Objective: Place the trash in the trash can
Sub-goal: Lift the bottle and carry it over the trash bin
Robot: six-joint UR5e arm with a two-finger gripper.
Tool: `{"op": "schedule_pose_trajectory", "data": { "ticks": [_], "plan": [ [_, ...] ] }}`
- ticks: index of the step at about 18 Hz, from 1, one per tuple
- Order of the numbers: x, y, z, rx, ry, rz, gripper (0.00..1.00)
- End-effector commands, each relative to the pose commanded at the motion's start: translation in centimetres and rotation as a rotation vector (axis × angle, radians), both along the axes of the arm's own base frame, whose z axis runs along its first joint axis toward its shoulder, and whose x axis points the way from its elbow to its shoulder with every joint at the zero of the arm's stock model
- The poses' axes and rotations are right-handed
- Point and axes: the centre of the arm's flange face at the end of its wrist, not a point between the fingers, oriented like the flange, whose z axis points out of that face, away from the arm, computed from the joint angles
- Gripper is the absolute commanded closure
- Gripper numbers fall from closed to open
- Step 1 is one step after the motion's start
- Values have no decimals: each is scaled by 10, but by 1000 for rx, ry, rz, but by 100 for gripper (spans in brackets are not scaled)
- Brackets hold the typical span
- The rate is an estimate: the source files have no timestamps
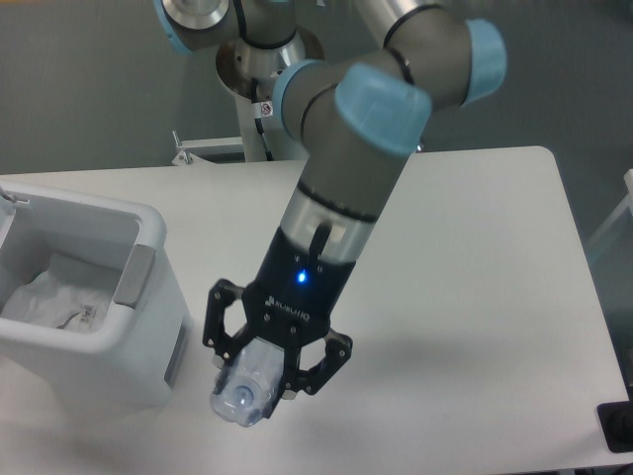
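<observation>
My gripper [265, 374] is shut on the crushed clear plastic bottle [245, 396], which points its base toward the camera. It holds the bottle near the table's front edge, just right of the trash can [150, 234]. The bottle is well clear of the table. The trash can is a boxy white bin with a grey handle panel, standing at the left. Inside it lies a crumpled white-clear wrapper [61, 301] with small printed marks.
The arm's base [259, 61] stands at the back middle, and the arm reaches forward over the white table [475, 257]. A small white bracket [190, 150] sits at the back edge. A black object [618, 427] shows at the front right corner.
</observation>
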Motion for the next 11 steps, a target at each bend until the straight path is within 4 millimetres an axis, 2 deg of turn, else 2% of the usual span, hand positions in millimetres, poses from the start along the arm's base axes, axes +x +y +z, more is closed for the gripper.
{"op": "schedule_pose_trajectory", "data": {
  "ticks": [4,11],
  "plan": [
    [27,-2,26,71,-21,-74,45],
    [95,26,28,93,-53,-202,45]
  ]
}}
